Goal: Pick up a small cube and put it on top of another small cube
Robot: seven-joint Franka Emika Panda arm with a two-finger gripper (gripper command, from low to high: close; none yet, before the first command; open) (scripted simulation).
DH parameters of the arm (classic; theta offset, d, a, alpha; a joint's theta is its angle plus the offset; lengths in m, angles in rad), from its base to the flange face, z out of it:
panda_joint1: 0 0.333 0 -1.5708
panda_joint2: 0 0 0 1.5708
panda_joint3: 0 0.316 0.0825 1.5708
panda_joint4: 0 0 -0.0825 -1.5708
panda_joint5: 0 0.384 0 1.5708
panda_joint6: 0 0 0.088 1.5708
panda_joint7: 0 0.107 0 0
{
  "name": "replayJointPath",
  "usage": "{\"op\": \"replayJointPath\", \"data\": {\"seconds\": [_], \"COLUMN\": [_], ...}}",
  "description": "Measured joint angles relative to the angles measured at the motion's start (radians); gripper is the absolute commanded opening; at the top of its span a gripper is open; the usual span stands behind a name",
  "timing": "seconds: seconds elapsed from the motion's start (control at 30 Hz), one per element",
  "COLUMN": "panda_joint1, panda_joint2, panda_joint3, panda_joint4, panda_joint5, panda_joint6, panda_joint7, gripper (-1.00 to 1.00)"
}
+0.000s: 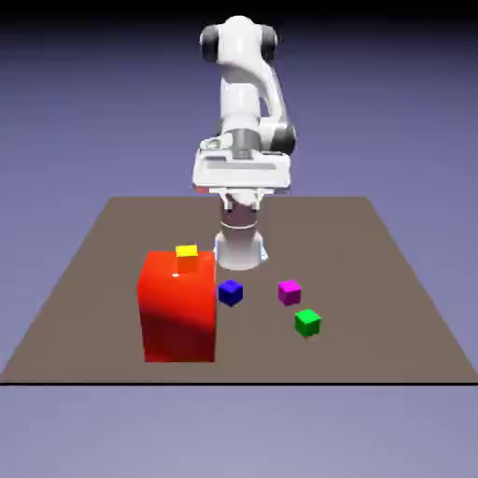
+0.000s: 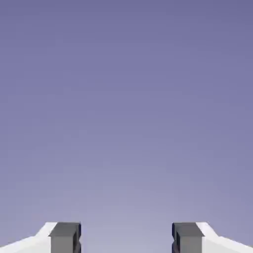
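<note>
So the gripper (image 2: 126, 238) is spread with nothing between the tips, and the hand view is all backdrop, so it's pointing out past the table (image 1: 93, 280) rather than down at it. The cubes are all lower than the tool and out in front of it: blue (image 1: 231, 293), magenta (image 1: 289, 292) and green (image 1: 307, 323), plus a yellow block (image 1: 187, 259) on or behind the top of the big red block (image 1: 179, 308), can't tell which.

My worry is that red thing. If the hand swings low toward the exterior view's left, it could clip it, and blue looks close enough that a finger might bump it too. Also, reaching without tilting down first would probably miss the cubes completely.
</note>
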Motion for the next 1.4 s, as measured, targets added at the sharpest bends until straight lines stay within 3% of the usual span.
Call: {"op": "replayJointPath", "data": {"seconds": [0.7, 0.87, 0.9, 0.97, 1.13, 1.4], "panda_joint1": [-0.141, -0.089, -0.082, -0.082, -0.136, -0.045], "panda_joint2": [0.752, 0.891, 0.910, 0.910, 0.736, 0.474], "panda_joint3": [0.569, 0.488, 0.477, 0.477, 0.561, 0.417], "panda_joint4": [0.206, 0.154, 0.147, 0.147, 0.194, -0.009], "panda_joint5": [-0.042, -0.141, -0.154, -0.153, -0.054, -0.314], "panda_joint6": [-0.866, -0.692, -0.669, -0.669, -0.863, -0.814], "panda_joint7": [0.213, 0.282, 0.291, 0.290, 0.191, -0.157], "gripper": [0.00, 0.00, -1.00, -1.00, -1.00, -1.00]}}
